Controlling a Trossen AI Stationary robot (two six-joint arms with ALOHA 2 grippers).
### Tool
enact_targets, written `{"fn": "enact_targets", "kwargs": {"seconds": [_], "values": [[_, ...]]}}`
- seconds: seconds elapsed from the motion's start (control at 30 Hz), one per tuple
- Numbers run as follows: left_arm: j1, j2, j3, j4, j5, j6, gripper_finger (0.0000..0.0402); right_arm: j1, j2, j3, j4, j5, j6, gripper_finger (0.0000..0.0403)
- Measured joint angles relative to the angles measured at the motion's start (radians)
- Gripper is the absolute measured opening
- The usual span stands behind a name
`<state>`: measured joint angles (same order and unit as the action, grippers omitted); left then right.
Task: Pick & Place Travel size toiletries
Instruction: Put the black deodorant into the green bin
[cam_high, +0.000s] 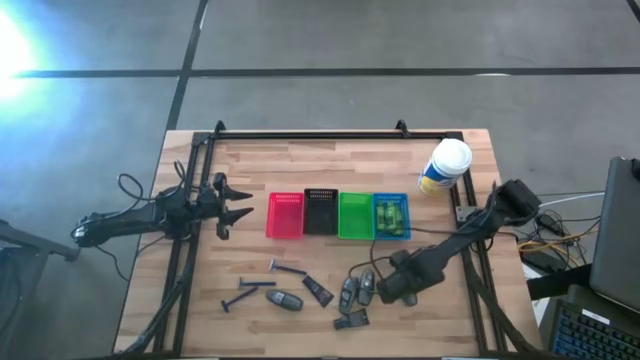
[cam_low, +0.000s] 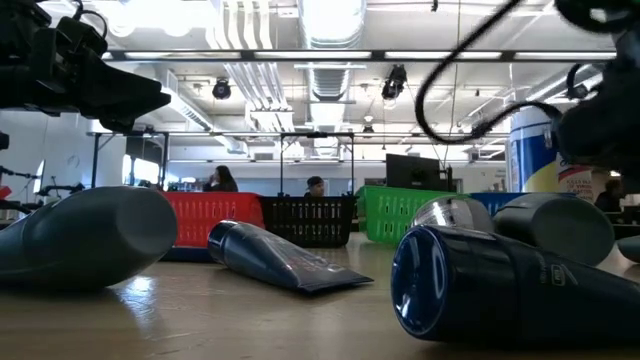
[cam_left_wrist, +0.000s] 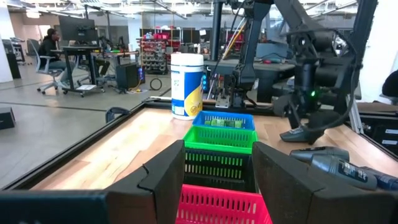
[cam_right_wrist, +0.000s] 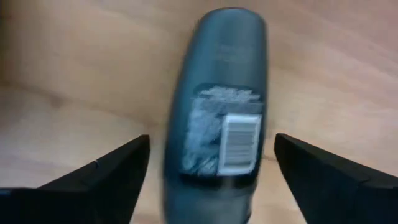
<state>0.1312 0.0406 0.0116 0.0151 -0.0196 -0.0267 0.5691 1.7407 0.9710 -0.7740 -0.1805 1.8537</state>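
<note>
Several toiletries lie on the near part of the table: three razors (cam_high: 288, 268) (cam_high: 245, 291), a grey oval piece (cam_high: 285, 300), two dark tubes (cam_high: 318, 290) (cam_high: 352, 320), and two more grey ovals (cam_high: 347, 292) (cam_high: 366, 286). Small green bottles (cam_high: 391, 217) sit in the blue basket. My right gripper (cam_high: 380, 290) is open and low over the table. In the right wrist view its fingers stand on either side of a grey oval piece (cam_right_wrist: 224, 124) with a barcode label, without touching it. My left gripper (cam_high: 236, 205) is open and waits left of the red basket.
Red (cam_high: 284, 215), black (cam_high: 320, 212), green (cam_high: 355, 215) and blue (cam_high: 391, 232) baskets stand in a row mid-table. The white-capped yellow-and-blue canister (cam_high: 445, 167) stands at the far right. A black frame rail (cam_high: 300, 134) runs along the far edge. People sit in the room beyond.
</note>
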Motion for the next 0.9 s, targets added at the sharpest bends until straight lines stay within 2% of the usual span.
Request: {"fn": "enact_targets", "kwargs": {"seconds": [0.13,0.27,0.37,0.47,0.57,0.63,0.73,0.83,0.9], "values": [[0.000,0.000,0.000,0.000,0.000,0.000,0.0193,-0.002,0.011,0.002,0.030,-0.024,-0.008,0.0268],[0.000,0.000,0.000,0.000,0.000,0.000,0.0193,-0.023,-0.021,0.019,0.056,0.003,0.004,0.0200],[0.000,0.000,0.000,0.000,0.000,0.000,0.0193,-0.057,-0.071,0.050,0.057,0.082,-0.003,0.0200],[0.000,0.000,0.000,0.000,0.000,0.000,0.0193,-0.104,-0.128,0.095,0.037,0.216,0.001,0.0200],[0.000,0.000,0.000,0.000,0.000,0.000,0.0193,-0.188,-0.187,0.164,0.012,0.338,-0.035,0.0200],[0.000,0.000,0.000,0.000,0.000,0.000,0.0193,-0.272,-0.200,0.200,-0.011,0.379,-0.114,0.0200],[0.000,0.000,0.000,0.000,0.000,0.000,0.0193,-0.424,-0.182,0.215,0.005,0.351,-0.268,0.0206],[0.000,0.000,0.000,0.000,0.000,0.000,0.0193,-0.550,-0.139,0.206,0.066,0.226,-0.414,0.0211],[0.000,0.001,0.000,0.000,0.000,0.000,0.0193,-0.599,-0.106,0.196,0.075,0.186,-0.472,0.0211]]}}
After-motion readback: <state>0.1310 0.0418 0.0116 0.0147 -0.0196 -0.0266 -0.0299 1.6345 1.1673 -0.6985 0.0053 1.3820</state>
